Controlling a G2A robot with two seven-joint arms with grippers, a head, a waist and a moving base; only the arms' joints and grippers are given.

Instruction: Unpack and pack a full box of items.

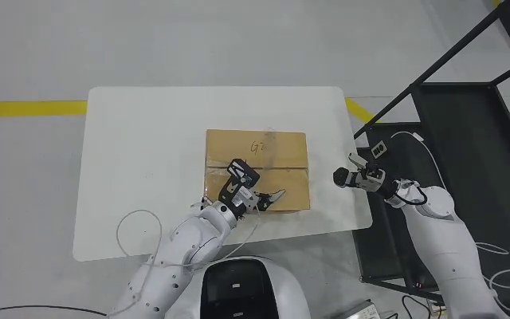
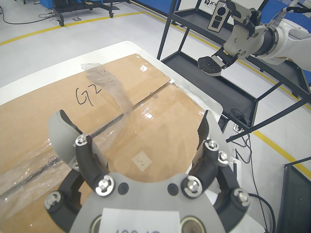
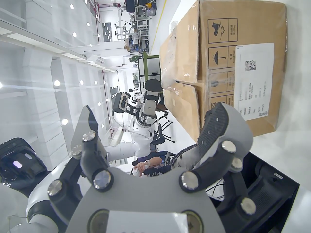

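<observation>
Top view, box: a brown cardboard box (image 1: 256,170) sits in the middle of the white worktop (image 1: 143,159), flaps down.
Top view, left claw: the left claw (image 1: 267,199) hangs over the box's near edge, spread wide and holding nothing.
Top view, right claw: the right claw (image 1: 343,177) is beside the box's right side, apart from it.
Left wrist view, seam: a strip of clear tape (image 2: 114,90) curls up off the centre seam, and more wrinkled tape lies along the seam below the wide claw.
Right wrist view, box side: a white label (image 3: 255,78) is on the end panel. The right claw is wide open and empty, facing that end.
Handling: stiff cardboard, likely heavy if full, and the taped areas look slick. The loose tape end looks the best place to pinch, then a flap edge at the seam. Lifting the whole box would probably need both ends.
</observation>
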